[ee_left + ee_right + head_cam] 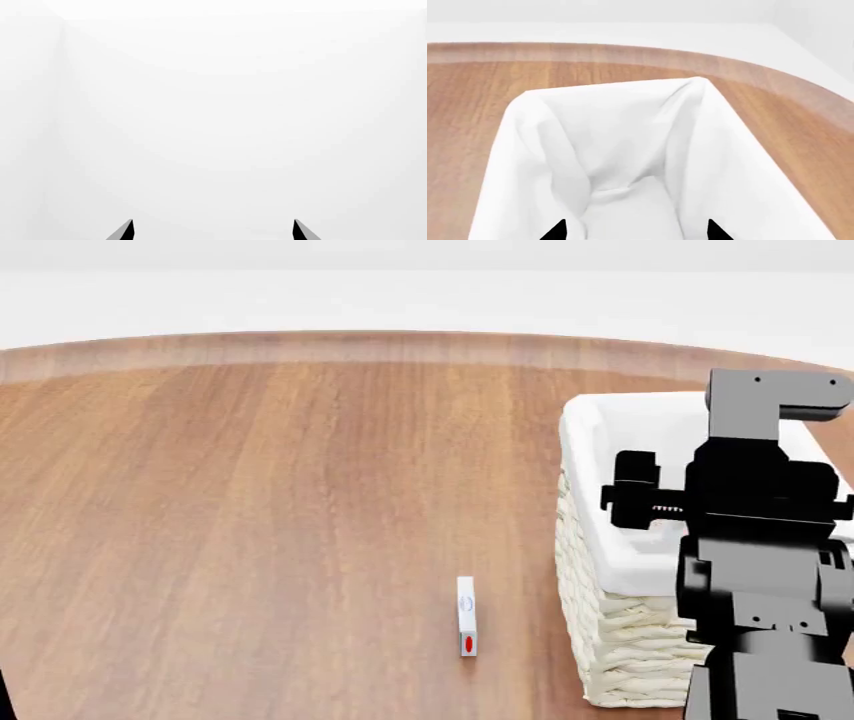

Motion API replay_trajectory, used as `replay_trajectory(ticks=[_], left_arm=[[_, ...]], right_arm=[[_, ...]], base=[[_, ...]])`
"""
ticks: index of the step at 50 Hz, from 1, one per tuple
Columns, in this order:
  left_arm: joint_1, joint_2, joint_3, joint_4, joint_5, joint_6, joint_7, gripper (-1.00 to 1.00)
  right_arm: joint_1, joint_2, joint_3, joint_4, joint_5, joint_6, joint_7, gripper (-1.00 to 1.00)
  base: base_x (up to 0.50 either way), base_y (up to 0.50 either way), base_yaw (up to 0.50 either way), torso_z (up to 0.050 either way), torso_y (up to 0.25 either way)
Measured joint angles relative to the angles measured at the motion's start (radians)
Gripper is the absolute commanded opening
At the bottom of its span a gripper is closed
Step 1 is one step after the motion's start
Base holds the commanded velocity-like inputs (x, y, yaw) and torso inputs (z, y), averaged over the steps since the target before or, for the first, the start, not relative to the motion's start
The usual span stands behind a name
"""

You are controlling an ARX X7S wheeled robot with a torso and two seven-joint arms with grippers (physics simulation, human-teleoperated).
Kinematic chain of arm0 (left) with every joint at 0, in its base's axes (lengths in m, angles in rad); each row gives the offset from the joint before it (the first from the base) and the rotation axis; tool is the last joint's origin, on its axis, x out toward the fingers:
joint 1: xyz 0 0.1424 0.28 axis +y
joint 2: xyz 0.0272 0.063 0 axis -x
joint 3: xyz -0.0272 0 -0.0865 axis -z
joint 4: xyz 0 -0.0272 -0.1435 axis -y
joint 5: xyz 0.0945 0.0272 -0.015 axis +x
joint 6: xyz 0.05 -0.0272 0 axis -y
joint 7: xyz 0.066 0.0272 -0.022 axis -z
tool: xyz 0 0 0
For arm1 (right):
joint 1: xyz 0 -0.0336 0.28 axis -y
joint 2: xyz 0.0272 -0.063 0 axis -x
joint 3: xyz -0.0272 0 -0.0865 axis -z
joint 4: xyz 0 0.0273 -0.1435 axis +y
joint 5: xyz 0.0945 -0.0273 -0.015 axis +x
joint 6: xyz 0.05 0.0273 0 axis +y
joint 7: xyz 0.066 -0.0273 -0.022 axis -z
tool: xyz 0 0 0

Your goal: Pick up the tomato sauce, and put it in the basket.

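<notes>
The left gripper (213, 231) was seen only in its own wrist view. Its two dark fingertips (124, 232) were set well apart, with nothing between them and only a blank white backdrop behind.

In the head view, a wooden table (267, 510) with a curved, paler far edge was spread across the scene. A small, narrow white box (466, 615) marked with a red oval stood alone on it, near the front edge and left of the basket.

The basket (617, 665) was placed on the right side of the table. It was rectangular, its cream wicker wall was woven in thick horizontal bands, and a white cloth liner (627, 135) was folded over the rim and creased down into the interior.

The black right arm (761, 530) was held above the basket, so part of the basket was hidden in the head view. In the right wrist view, the right gripper (635, 231) was pointed down into the lined interior, with its fingertips spread and nothing gripped.

The tomato sauce could not be made out in any view, so neither its look nor its place could be told.
</notes>
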Motion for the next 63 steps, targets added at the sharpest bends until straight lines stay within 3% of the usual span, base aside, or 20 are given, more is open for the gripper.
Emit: replay_trajectory(ticks=[16,36,63], left_arm=[[0.004,-0.003,0.002,0.002,0.002,0.003,-0.004,1.0],[0.017,-0.009,0.009,-0.001,0.006,0.017,-0.004,1.0],[0.001,-0.009,0.038,-0.013,0.01,0.015,0.005,1.0]], right_arm=[[0.006,-0.002,-0.019,0.0,-0.008,-0.032,0.018,1.0],[0.03,-0.036,-0.18,-0.013,-0.042,-0.37,0.11,1.0],[-0.436,0.065,-0.202,-1.162,-0.076,-0.099,0.188,1.0]], base=[[0.0,0.0,0.0,0.0,0.0],[0.0,0.0,0.0,0.0,0.0],[0.0,0.0,0.0,0.0,0.0]])
